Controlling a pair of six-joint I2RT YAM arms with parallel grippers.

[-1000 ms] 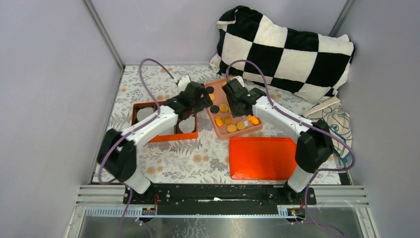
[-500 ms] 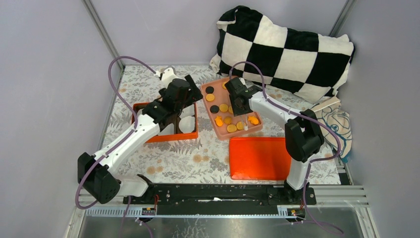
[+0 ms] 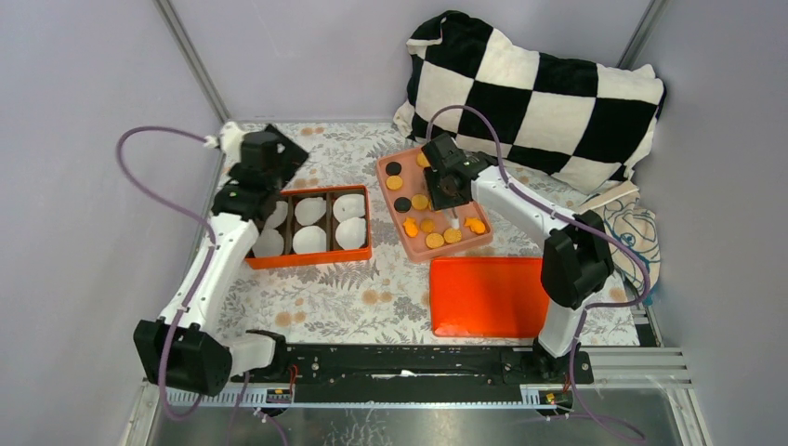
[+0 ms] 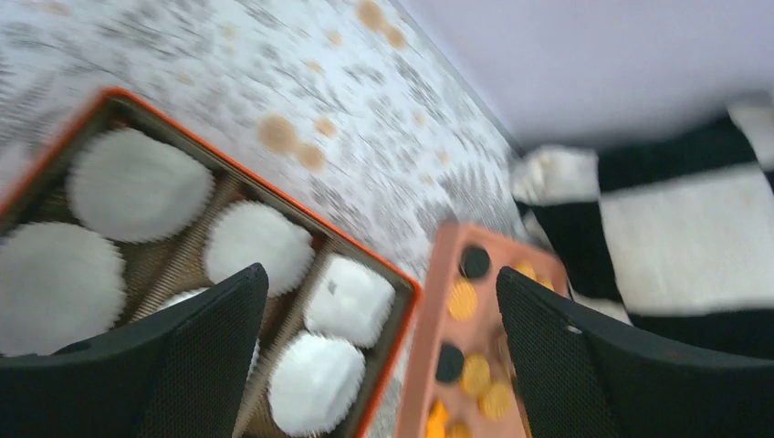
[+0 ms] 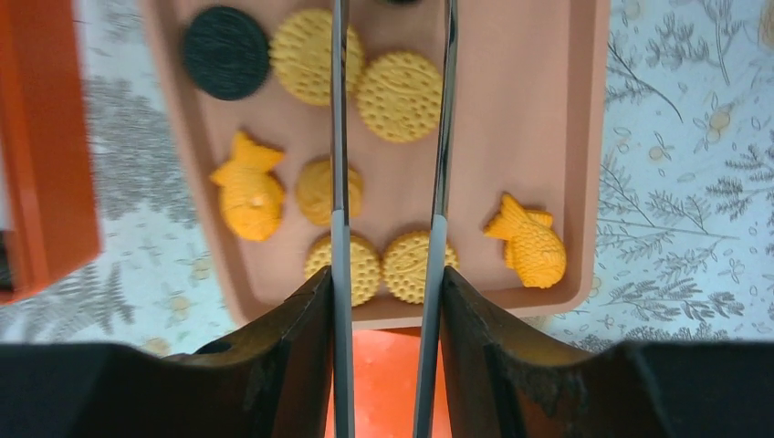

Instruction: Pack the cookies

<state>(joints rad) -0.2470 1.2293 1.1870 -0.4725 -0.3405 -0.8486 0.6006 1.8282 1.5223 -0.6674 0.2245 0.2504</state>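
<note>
Pillow (image 3: 539, 93) behind cookies (image 3: 434, 241) (orange lid (image 3: 488, 295) nearer)

Floral table (image 3: 372, 299): box (image 3: 307, 257), tray (image 5: 511, 109), lid (image 3: 488, 297)

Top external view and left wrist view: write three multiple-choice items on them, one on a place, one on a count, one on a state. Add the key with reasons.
1. The flat orange lid lies:
A) on the pillow
B) beside the pink tray, on its near side
C) inside the box

2. Number of white paper liners in the orange box:
A) three
B) six
C) nine

3. The left gripper is:
A) open and empty
B) shut on a cookie
C) shut on a liner

Key:
1 B, the lid sits just nearer than the tray.
2 B, three columns of two.
3 A, its fingers stand wide apart with nothing between.
</note>
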